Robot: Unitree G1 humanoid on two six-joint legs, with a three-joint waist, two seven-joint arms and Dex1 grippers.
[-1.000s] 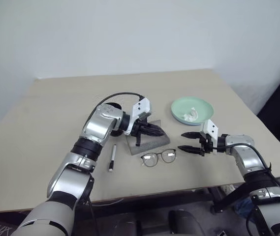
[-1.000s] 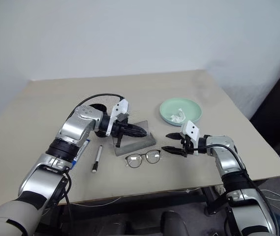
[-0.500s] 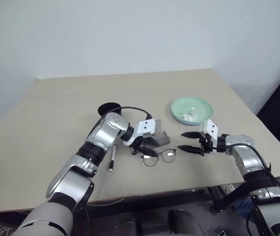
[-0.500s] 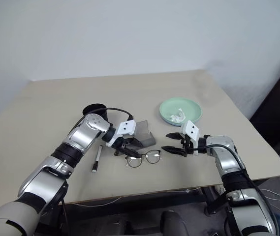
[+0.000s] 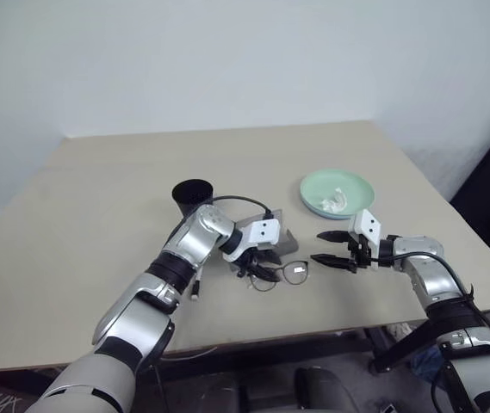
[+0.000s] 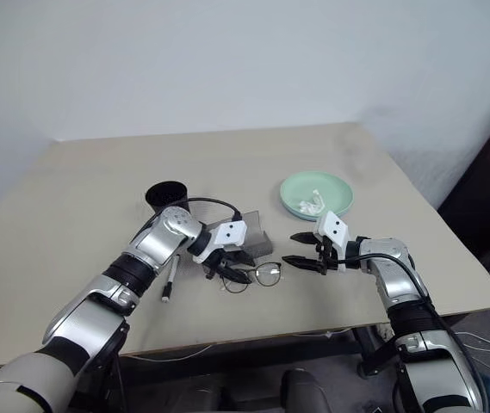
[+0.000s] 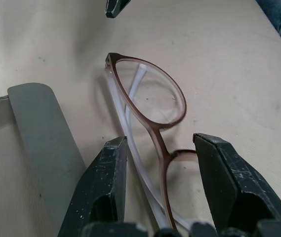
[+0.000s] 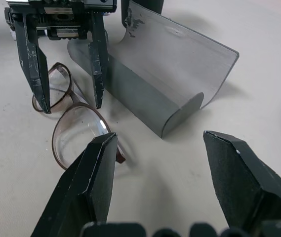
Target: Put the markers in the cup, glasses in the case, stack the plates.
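Straddling thin dark wire-framed glasses (image 7: 152,106) with left gripper (image 5: 260,273) fingers apart, grey hinged case (image 8: 165,79) just beside; right gripper (image 5: 331,248) hovering spread nearby; frame's near end cut off.

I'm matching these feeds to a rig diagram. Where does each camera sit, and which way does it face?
Left and right eye views: on the head, looking forward and down at the table; both arms show.
Left wrist view: along the open left gripper, down onto the glasses.
Right wrist view: along the open right gripper toward the case; the left gripper shows too.
Shared: all see the glasses.
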